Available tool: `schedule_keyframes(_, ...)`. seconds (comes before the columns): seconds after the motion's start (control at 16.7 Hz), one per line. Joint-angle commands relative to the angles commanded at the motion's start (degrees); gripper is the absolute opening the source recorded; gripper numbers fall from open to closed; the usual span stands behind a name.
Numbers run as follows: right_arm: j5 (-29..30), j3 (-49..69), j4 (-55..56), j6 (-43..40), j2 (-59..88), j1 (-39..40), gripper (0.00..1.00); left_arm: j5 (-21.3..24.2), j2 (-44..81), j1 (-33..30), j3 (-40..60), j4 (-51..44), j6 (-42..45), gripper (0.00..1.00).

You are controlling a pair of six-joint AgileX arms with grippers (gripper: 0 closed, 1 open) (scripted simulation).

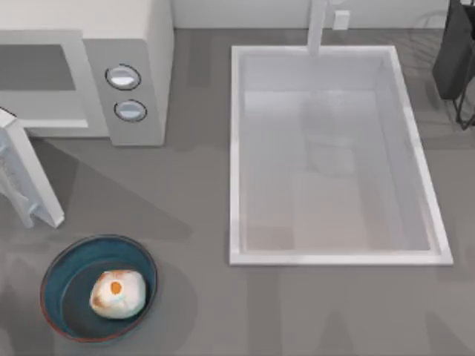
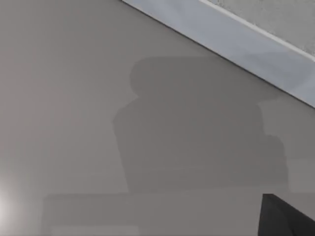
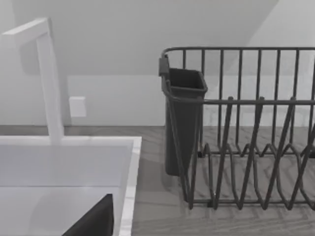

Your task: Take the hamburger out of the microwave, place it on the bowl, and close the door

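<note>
The hamburger (image 1: 117, 293) lies inside the blue-teal bowl (image 1: 78, 268) near the table's front left. Behind it stands the white microwave (image 1: 130, 33) with two round knobs (image 1: 123, 76) on its side panel. Its door (image 1: 28, 174) is swung open toward the front, and the cavity (image 1: 37, 70) looks bare. A dark corner of my left gripper (image 2: 288, 219) hangs over grey tabletop in the left wrist view. A dark edge of my right gripper (image 3: 96, 221) sits above the sink in the right wrist view.
A large white sink basin (image 1: 236, 148) with a faucet (image 1: 318, 26) takes up the middle and right of the table. A dark wire dish rack (image 3: 256, 132) with a cutlery cup (image 3: 184, 118) stands at the back right (image 1: 454, 59). A pale strip (image 2: 236, 42) crosses the left wrist view.
</note>
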Motion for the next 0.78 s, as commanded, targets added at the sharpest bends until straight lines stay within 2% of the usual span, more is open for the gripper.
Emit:
schedule_keyframes(0.18, 0.0, 0.0, 0.0, 0.0, 0.0, 0.0, 1.0, -6.17, -3.72, -10.09, -2.29, 0.39, -7.08, 0.0)
schedule_keyframes(0.3, 0.0, 0.0, 0.0, 0.0, 0.0, 0.0, 1.0, -9.45, -5.82, -14.38, -3.56, 0.61, -10.82, 0.0)
schedule_keyframes(0.42, 0.0, 0.0, 0.0, 0.0, 0.0, 0.0, 1.0, -11.12, -6.95, -16.22, -4.22, 0.73, -12.62, 0.0)
schedule_keyframes(0.78, 0.0, 0.0, 0.0, 0.0, 0.0, 0.0, 1.0, -11.03, -5.84, -16.19, -3.32, 1.19, -12.71, 0.0)
